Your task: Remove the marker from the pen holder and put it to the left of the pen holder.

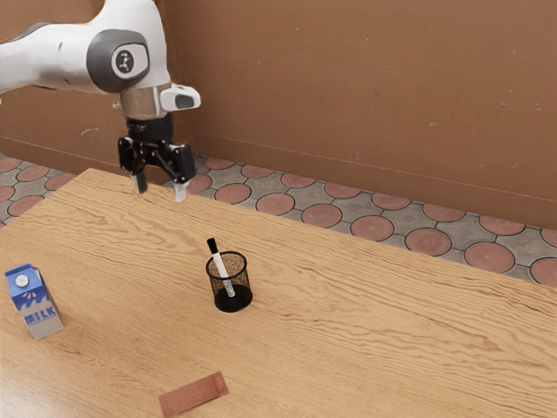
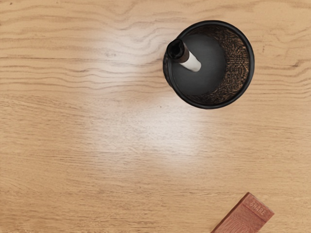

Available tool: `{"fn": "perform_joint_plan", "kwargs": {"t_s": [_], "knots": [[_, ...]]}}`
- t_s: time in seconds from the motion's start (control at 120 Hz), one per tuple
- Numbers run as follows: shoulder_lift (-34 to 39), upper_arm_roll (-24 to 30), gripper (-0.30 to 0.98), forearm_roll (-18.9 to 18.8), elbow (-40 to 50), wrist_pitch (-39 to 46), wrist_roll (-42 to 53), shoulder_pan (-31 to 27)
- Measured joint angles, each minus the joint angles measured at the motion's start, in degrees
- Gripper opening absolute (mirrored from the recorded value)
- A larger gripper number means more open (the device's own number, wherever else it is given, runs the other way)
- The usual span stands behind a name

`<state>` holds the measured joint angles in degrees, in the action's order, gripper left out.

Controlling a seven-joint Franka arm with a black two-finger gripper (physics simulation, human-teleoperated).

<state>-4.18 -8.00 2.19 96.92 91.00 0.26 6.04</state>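
Observation:
My gripper (image 1: 159, 190) hangs above the table's far left part in the exterior view, its two fingers apart with nothing between them. Lower and toward the exterior view's right, a black mesh pen holder (image 1: 242, 282) stands upright on the wood. Leaning inside it is a white marker (image 1: 223, 268), its black cap sticking out over the rim. From above, in the wrist view, the pen holder (image 2: 236, 63) appears as a round cup, and the marker (image 2: 192, 63) rests with its capped end against the rim.
A blue and white milk carton (image 1: 37, 305) stands near the exterior view's left edge. A reddish-brown bar (image 1: 193, 395) lies flat at the table's near side; the wrist view has the same bar (image 2: 245, 216). The wooden table (image 1: 392, 340) ends at a far edge beside the tiled floor.

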Motion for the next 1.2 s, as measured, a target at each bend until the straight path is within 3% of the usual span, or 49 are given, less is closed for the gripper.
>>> {"fn": "perform_joint_plan", "kwargs": {"t_s": [0.283, 0.458, 0.983, 1.2], "knots": [[-3.26, -0.97, 0.67, 2.9, 11.47, 12.11, -0.06, 0.79], [-9.45, -2.65, 0.67, 4.5, 8.8, 18.5, -0.29, 0.86], [-12.73, -2.45, 0.67, 12.9, 9.24, 26.37, 0.9, 2.09], [-14.57, -2.55, 0.67, 14.23, 9.35, 28.03, 1.29, 1.77]]}}
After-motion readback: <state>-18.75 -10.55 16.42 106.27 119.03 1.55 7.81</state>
